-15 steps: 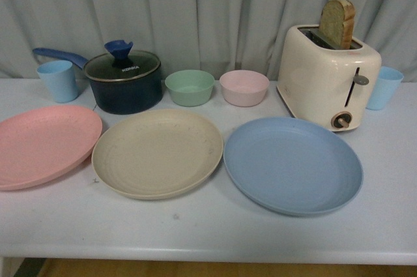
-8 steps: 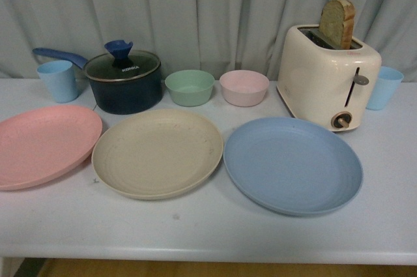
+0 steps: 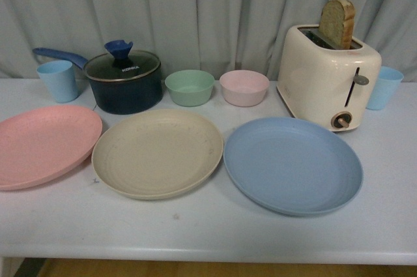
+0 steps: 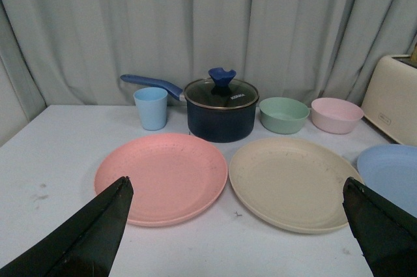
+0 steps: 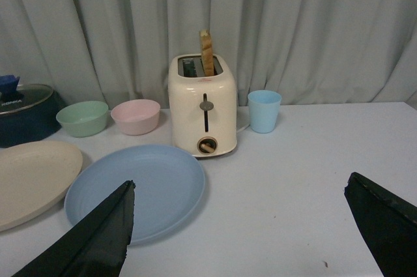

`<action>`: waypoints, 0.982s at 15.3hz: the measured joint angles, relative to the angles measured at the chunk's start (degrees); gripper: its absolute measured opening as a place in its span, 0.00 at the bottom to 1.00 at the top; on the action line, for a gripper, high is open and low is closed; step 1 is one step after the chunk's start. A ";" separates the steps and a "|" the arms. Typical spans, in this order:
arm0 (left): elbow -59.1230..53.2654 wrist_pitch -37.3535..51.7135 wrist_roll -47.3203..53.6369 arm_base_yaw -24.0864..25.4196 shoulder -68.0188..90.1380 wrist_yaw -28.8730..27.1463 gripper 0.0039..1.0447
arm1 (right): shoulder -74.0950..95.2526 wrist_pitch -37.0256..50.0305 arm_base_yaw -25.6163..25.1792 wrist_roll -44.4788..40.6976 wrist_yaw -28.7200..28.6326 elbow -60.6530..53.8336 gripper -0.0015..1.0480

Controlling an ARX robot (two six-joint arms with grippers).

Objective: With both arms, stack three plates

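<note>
Laid flat in a row on the white table (image 3: pixel 208 234), none stacked: pink plate (image 3: pixel 42 145) at left, beige plate (image 3: pixel 156 152) in the middle, blue plate (image 3: pixel 292 163) at right. Rims just beside each other; contact impossible to tell.

Behind the row, left to right: blue cup (image 3: pixel 57 80), dark lidded pot (image 3: pixel 124 81), green bowl (image 3: pixel 189 88), pink bowl (image 3: pixel 244 88), cream toaster (image 3: pixel 326 78) with a bread slice (image 3: pixel 337 23) upright in its slot, second blue cup (image 3: pixel 383 88).

Left claw (image 4: pixel 234 184): spread wide, gripping nothing, facing the pink and beige plates.

Right claw (image 5: pixel 240 182): spread wide, gripping nothing, facing the blue plate and toaster.
</note>
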 joint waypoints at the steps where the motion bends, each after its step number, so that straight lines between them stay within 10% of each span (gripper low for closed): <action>1: 0.00 0.00 0.00 0.00 0.00 0.00 0.94 | 0.00 0.00 0.00 0.00 0.00 0.00 0.94; 6: 0.22 -1.44 -0.52 -0.37 0.26 -1.14 0.94 | 0.00 0.00 0.00 0.00 0.00 0.00 0.94; 9: 8.68 -13.18 -11.82 -2.45 17.11 -24.09 0.94 | 0.00 0.04 0.00 0.00 0.09 0.00 0.94; 15: 23.89 25.97 -5.68 21.49 62.99 -0.17 0.94 | 0.00 0.04 0.00 0.00 0.00 0.00 0.94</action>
